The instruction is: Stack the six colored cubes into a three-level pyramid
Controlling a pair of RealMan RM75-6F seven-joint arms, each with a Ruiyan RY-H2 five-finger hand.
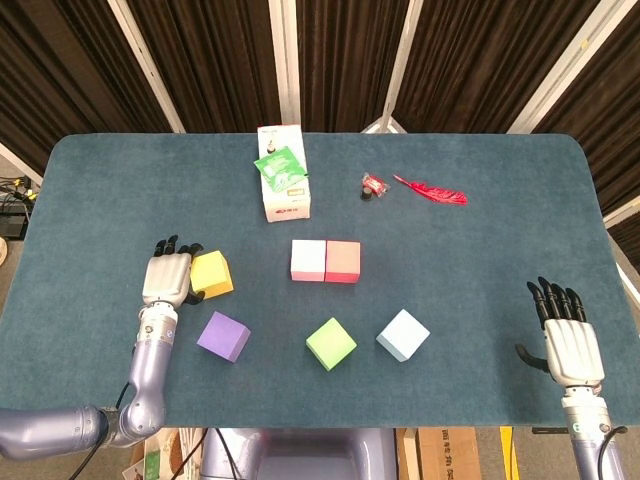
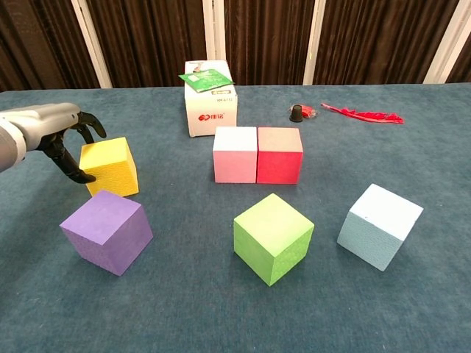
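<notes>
I work in what looks like a lab or test room: my worktop (image 1: 110,190) is covered in blue-green felt, dark curtains (image 2: 154,37) on white rails close off the back, and cables (image 1: 12,190) and cardboard boxes (image 1: 420,460) lie on the floor.

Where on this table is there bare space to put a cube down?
Bare cloth lies between the light blue cube and the right hand, and along the far left of the table. It is crowded in the middle, around the pink cube, red cube and green cube.
</notes>
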